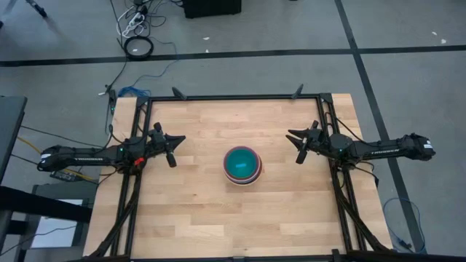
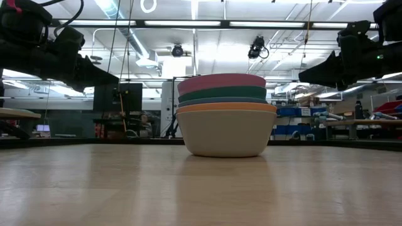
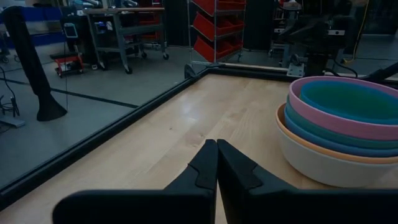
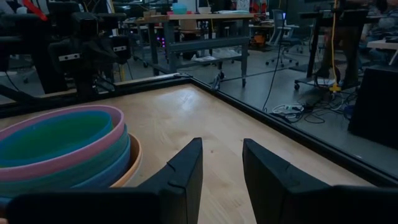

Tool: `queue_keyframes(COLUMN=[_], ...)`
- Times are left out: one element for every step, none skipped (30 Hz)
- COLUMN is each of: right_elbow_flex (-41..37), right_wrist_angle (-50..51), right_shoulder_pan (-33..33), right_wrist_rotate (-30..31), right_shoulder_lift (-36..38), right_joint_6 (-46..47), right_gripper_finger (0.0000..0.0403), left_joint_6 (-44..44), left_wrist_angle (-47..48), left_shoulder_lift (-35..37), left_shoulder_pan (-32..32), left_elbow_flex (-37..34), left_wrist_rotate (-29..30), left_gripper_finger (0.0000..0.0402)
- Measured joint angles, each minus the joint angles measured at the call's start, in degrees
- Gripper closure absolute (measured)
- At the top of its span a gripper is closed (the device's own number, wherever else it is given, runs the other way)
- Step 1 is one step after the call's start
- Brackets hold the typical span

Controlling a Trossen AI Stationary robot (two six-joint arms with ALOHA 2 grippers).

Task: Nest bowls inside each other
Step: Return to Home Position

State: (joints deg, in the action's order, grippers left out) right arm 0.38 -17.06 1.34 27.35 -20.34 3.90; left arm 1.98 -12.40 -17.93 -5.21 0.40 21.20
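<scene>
The bowls [image 1: 242,164] stand nested in one stack at the middle of the wooden table, the cream bowl [image 2: 226,133] at the bottom resting on its base. Above it show orange, blue, dark green and pink rims, with a cyan inside [image 3: 354,99] on top. The stack also shows in the right wrist view [image 4: 59,146]. My left gripper [image 1: 177,149] hovers shut to the stack's left, its fingers [image 3: 216,163] together. My right gripper [image 1: 295,147] hovers open to the stack's right, a gap between its fingers [image 4: 222,162]. Neither touches the bowls.
A black frame [image 1: 233,97] runs along the table's far edge and sides. Bare wood [image 1: 196,211] lies all around the stack. Beyond the table are workshop racks, tables and cables on the floor.
</scene>
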Motion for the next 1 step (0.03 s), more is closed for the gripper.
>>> queue_keyframes(right_elbow_flex=[0.0], right_wrist_angle=[0.0], right_shoulder_pan=[0.0], right_wrist_rotate=[0.0], right_shoulder_lift=[0.0], right_joint_6=[0.0], right_gripper_finger=[0.03], left_joint_6=[0.0], left_wrist_angle=[0.0], left_shoulder_lift=[0.0], left_shoulder_pan=[0.0], left_elbow_flex=[0.0], left_wrist_rotate=[0.0], left_gripper_finger=[0.0386])
